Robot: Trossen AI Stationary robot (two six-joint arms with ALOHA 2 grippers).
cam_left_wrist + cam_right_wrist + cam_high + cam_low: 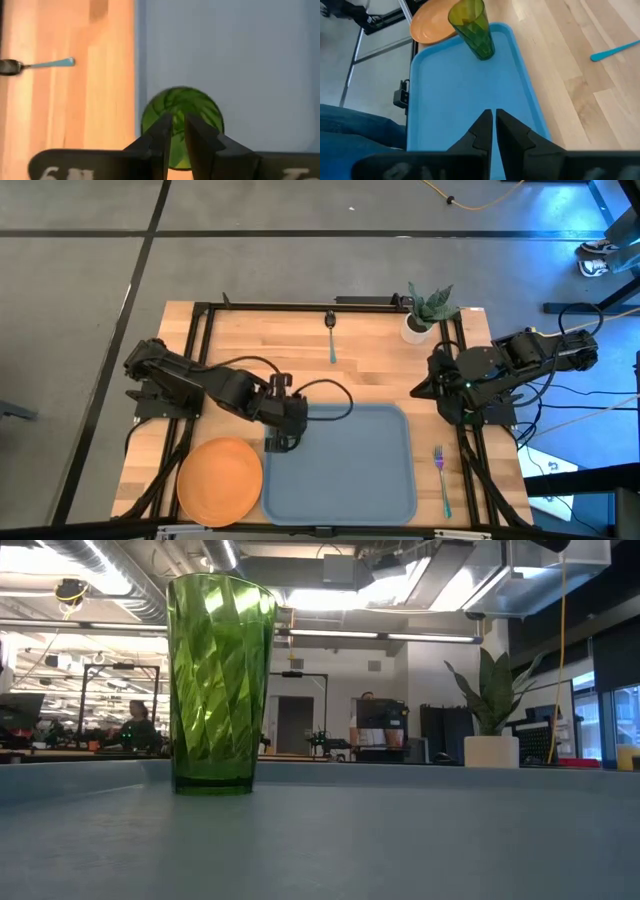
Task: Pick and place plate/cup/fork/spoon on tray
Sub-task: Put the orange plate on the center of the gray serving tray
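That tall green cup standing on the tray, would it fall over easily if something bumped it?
Probably. The cup is tall, and its base is narrower than its mouth, so a nudge near the rim would likely tip it. It looks like thin see-through plastic, so probably light. The tray looks smooth, so a low push might slide it instead.

A pale wooden table [370, 380] stood on a grey concrete floor [250, 260] crossed by dark lines, a yellow cable [480, 200] trailing over it, while beyond lay a bright open workshop with ceiling strip lights [330, 635], exposed ducts, desks and a seated person [137, 725].
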